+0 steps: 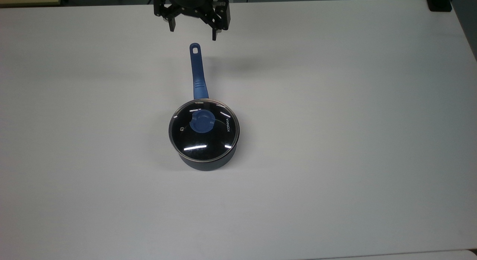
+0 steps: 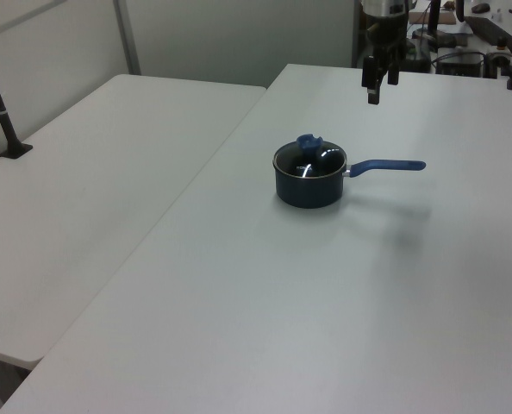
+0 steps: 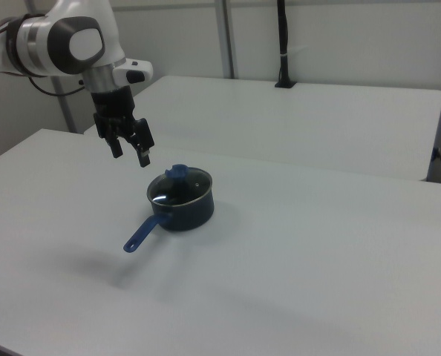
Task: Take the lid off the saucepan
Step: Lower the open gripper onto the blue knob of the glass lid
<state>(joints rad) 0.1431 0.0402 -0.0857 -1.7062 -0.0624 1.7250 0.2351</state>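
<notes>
So the saucepan [image 1: 208,161] sits about mid-frame in the top view on the white table [image 1: 354,140], with the lid [image 1: 204,130] on it, blue knob up and the KONKA lettering toward the top view's right. Its handle points straight up the frame toward the gripper [image 1: 193,33], which hangs in the air at the top edge, just past the handle's end. Fingers are spread wide apart, holding nothing. In the right view it hovers upper left of the pan.
</notes>
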